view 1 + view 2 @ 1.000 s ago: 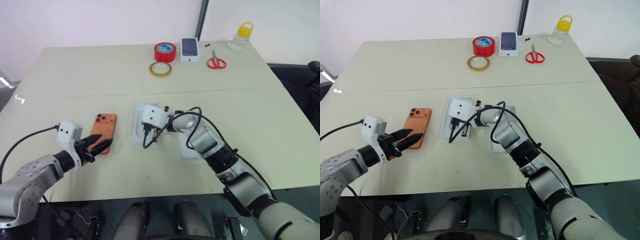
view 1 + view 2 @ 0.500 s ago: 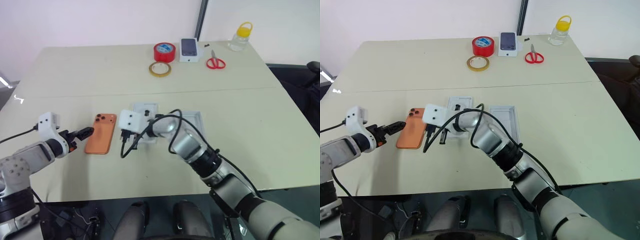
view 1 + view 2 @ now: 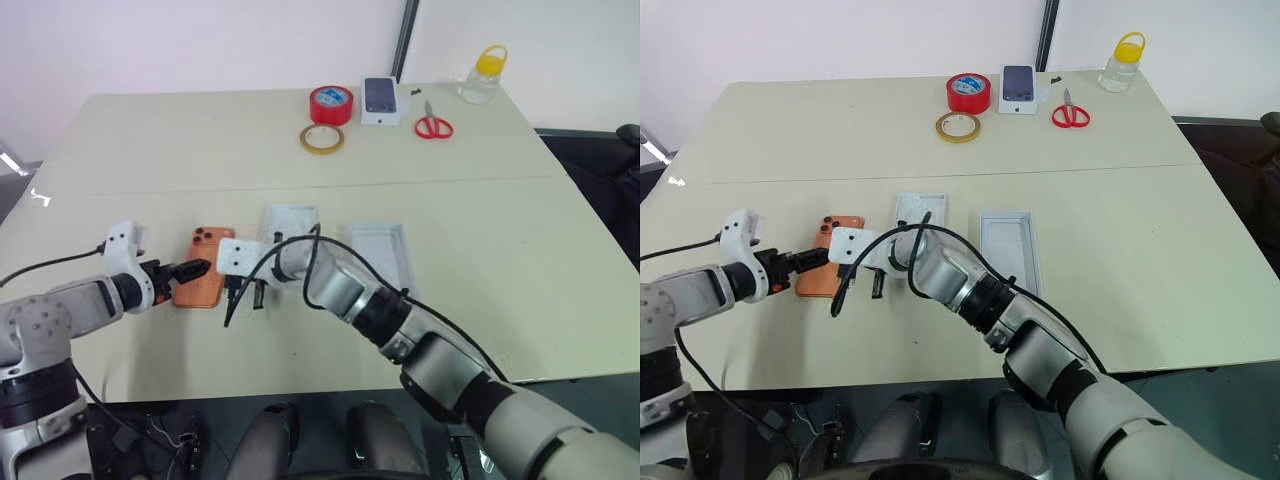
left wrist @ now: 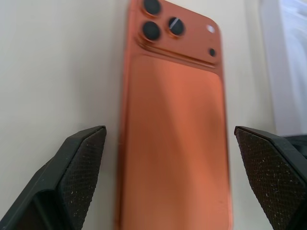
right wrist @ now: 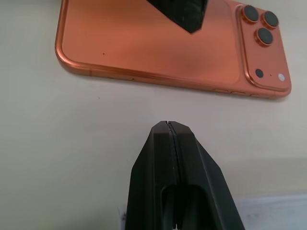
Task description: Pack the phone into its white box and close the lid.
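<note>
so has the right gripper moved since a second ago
Yes. The right gripper has swung to the robot's left, from over the insert to beside the phone.

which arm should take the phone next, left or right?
Left, probably. The left gripper is open with its fingers either side of the phone, which lies back-up on the table. The right gripper is shut, pointing at the phone's long edge.

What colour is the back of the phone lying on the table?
Orange, with dark camera lenses at one corner; the phone shows best in the left wrist view.
</note>
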`<state>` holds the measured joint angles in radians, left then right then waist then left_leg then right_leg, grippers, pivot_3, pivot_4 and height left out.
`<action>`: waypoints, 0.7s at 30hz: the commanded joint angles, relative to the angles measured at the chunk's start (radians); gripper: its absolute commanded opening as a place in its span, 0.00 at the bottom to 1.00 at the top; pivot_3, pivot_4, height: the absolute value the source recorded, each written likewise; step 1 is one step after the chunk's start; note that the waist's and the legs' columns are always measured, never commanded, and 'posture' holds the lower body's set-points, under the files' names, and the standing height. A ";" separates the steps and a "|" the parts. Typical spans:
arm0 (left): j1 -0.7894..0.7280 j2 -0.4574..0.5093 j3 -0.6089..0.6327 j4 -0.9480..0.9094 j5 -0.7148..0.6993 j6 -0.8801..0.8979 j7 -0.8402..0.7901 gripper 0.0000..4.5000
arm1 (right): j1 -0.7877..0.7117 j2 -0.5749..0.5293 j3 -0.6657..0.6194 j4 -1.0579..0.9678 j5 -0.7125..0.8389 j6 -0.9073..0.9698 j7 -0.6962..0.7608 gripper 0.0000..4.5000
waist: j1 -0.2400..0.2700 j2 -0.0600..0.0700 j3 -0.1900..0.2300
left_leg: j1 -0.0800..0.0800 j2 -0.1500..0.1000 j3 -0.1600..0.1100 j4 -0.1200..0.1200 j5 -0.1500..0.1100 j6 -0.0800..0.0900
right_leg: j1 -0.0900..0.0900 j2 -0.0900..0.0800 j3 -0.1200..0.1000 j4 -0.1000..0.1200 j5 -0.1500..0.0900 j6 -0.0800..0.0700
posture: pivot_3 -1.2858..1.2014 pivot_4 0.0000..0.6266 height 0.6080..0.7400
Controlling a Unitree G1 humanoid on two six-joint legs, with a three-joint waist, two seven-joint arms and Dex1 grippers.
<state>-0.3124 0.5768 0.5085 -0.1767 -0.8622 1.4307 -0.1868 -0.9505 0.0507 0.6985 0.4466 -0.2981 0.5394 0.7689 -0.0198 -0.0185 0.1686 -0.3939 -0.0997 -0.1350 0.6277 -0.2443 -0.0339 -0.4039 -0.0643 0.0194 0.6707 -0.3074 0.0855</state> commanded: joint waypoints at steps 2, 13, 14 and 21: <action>0.027 -0.071 -0.015 -0.043 -0.047 0.092 -0.019 1.00 | -0.038 0.027 0.002 0.031 -0.019 -0.032 0.002 0.00 | 0.001 0.000 0.000 | 0.000 0.000 0.000 0.000 0.000 0.000 | 0.000 0.000 0.000 0.000 0.000 0.000 | 0.52 0.24 1.00; 0.004 -0.213 0.070 -0.113 -0.049 0.184 0.004 1.00 | -0.022 -0.003 -0.015 0.015 -0.035 -0.052 0.020 0.00 | 0.006 0.001 -0.003 | 0.001 0.000 0.000 0.001 0.000 0.000 | 0.002 0.000 0.000 0.000 0.000 0.000 | 0.52 0.24 1.00; -0.003 -0.219 0.082 -0.105 -0.047 0.184 0.008 1.00 | -0.020 -0.003 -0.016 0.013 -0.037 -0.052 0.021 0.00 | 0.006 0.001 -0.003 | 0.001 0.000 0.000 0.001 0.000 0.000 | 0.002 0.000 0.000 0.000 0.000 0.000 | 0.52 0.24 1.00; -0.073 -0.245 0.195 -0.018 -0.050 0.184 0.042 1.00 | -0.003 -0.005 -0.018 -0.006 -0.045 -0.049 0.024 0.00 | 0.006 0.001 -0.003 | 0.001 0.000 0.000 0.001 0.000 0.000 | 0.002 0.000 -0.001 0.000 0.000 0.000 | 0.52 0.24 1.00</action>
<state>-0.3703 0.3508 0.7007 -0.2267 -0.8719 1.5948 -0.1447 -0.9573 0.0297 0.6796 0.4749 -0.3456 0.4980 0.7873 -0.0134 -0.0172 0.1655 -0.3928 -0.0999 -0.1353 0.6289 -0.2442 -0.0341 -0.4021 -0.0643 0.0188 0.6707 -0.3074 0.0856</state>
